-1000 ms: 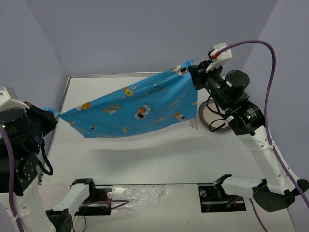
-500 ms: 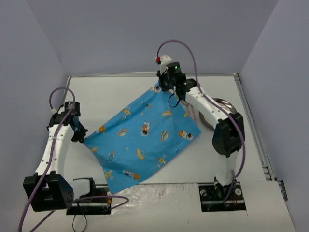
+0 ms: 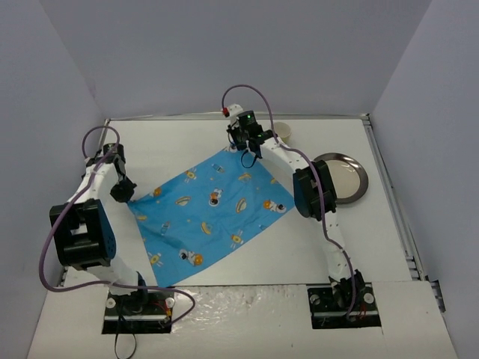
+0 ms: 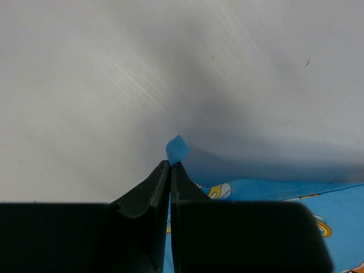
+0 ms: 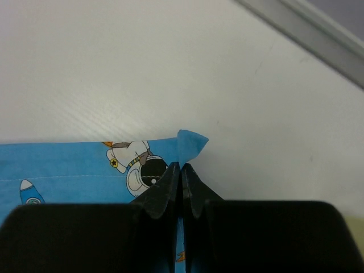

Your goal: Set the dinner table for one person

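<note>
Dinner table: the large, flat, matte-white rectangular dinner table (image 3: pixel 367 239) fills the floor of the top view, under everything else; a thin metal edge strip (image 3: pixel 389 194) is seen along its right side.
Placemat: a blue cartoon-print cloth placemat (image 3: pixel 213 213) is spread on the dinner table, left of centre, and is turned so that its corners point away, near, left and right.
Left gripper: the left gripper (image 4: pixel 170 165) is pressed together on the left corner of the placemat; a small blue tip of cloth is seen poking out past the fingertips, just above the white surface.
Right gripper: the right gripper (image 5: pixel 181 168) is pinched on the far corner of the placemat, beside a printed astronaut; a folded blue tip is shown beyond the black fingertips.
Plate: a round, shallow, silver metal plate (image 3: pixel 346 178) is set on the dinner table to the right of the placemat, apart from it; its left edge is hidden by the right arm.
Cup: a small, round, cream-coloured cup (image 3: pixel 282 132) is placed near the far edge of the dinner table, just beyond and right of the right gripper.
</note>
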Available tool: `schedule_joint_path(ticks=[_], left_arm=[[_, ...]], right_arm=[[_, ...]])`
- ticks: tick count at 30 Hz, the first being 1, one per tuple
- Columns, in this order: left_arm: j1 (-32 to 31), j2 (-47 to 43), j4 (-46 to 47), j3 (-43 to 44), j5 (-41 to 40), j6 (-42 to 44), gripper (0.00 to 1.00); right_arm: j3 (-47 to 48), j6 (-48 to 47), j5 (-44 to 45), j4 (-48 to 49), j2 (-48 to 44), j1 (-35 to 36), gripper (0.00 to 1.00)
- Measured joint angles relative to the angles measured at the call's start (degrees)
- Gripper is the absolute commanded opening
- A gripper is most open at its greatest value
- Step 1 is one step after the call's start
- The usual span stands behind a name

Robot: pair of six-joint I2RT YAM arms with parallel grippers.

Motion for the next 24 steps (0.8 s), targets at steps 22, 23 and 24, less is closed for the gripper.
schedule_joint_path(ticks=[22,23,24], left_arm=[[1.89,-11.98,-0.69,8.45,8.48,6.98,0.94],[1.16,-14.55,-1.1,5.53,9.16,7.08,0.94],[0.4,-16.72,-1.31,2.63,9.85,7.13,0.94]], right_arm=[[-20.09,5.64,-1.52,0.75,-24.2,-2.22,0.78],[-22.48,6.86,-2.25,-0.04,-27.5,-2.28,0.79],[-24.74,8.31,-3.03,-0.25,-30.5,-2.32,0.8]])
